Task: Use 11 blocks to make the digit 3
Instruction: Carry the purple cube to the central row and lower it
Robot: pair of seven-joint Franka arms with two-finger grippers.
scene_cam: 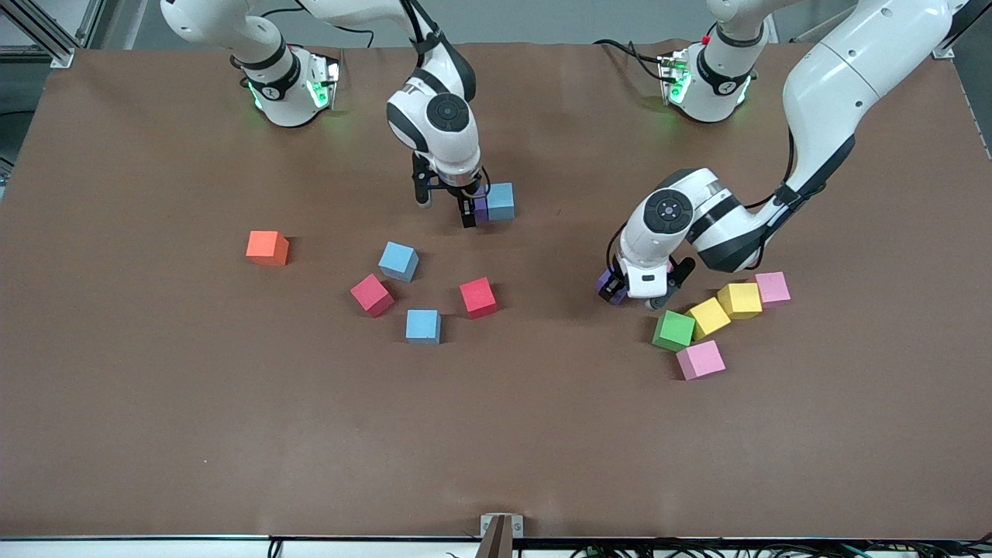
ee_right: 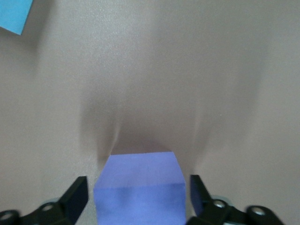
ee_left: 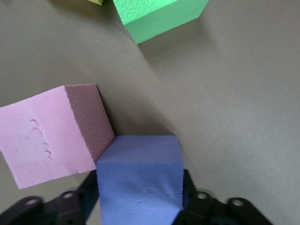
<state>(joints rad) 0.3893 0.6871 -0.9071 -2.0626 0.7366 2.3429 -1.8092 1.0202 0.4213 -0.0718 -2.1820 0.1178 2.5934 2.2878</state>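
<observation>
Left gripper (ee_left: 140, 206) low at table, fingers closing in on both sides of purple cube (ee_left: 139, 180), just beside pink cube (ee_left: 47, 136), near green cube (scene_cam: 673, 330).

Right gripper (ee_right: 138, 199) spread apart, gaps each side of second purple cube (ee_right: 139, 190) resting on table, touching light blue cube (scene_cam: 501, 201).

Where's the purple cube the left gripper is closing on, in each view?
Front view: the purple cube peeks out under the left gripper, beside the green cube.
Left wrist view: bottom centre, between the fingers, touching a pink cube.
Right wrist view: not in it; the cube there is another purple one.
Shared landmark: the green cube.
</observation>
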